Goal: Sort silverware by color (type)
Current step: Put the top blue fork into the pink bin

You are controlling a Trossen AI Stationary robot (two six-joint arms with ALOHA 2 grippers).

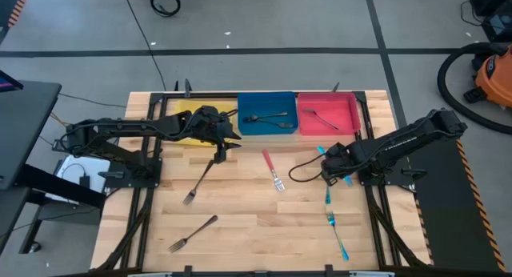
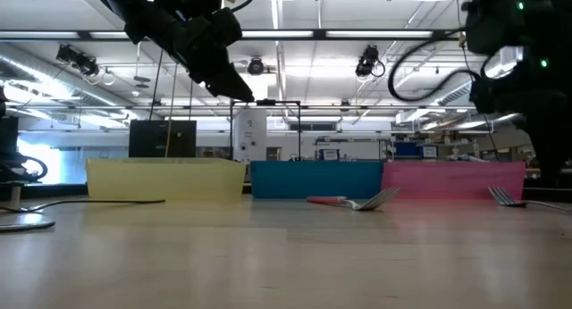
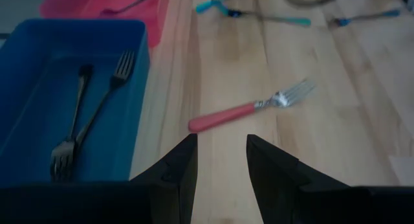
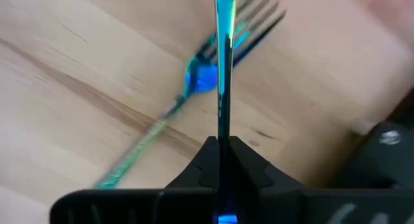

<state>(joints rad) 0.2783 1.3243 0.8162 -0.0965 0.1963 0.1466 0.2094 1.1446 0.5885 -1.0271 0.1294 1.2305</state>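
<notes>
My left gripper [image 3: 220, 143] is open and hovers over bare wood beside the blue bin [image 1: 268, 129], short of the red-handled fork [image 3: 242, 112] lying flat on the table. My right gripper [image 4: 223, 143] is shut on a teal fork near the table's right edge [image 1: 326, 174]. Another teal fork [image 4: 194, 78] lies on the wood beneath it. Two grey forks [image 1: 198, 183] [image 1: 192, 233] lie on the left part of the table. One more teal fork lies toward the near right. The blue bin holds two grey forks [image 3: 84, 114]. My right gripper pinches the teal fork's slim handle [image 4: 223, 120] between its two fingers. The fork lies across the fingers and sticks out on both sides of them, seen edge-on. Its far end leaves the wrist picture. Whether it is clear of the table does not show.
Three bins stand in a row along the far edge: yellow [image 2: 165, 177], blue, then red [image 1: 328, 113], which holds a grey fork. A black cable loops from the right arm over the wood [image 1: 302, 169]. Bare wood lies in the table's middle and near part.
</notes>
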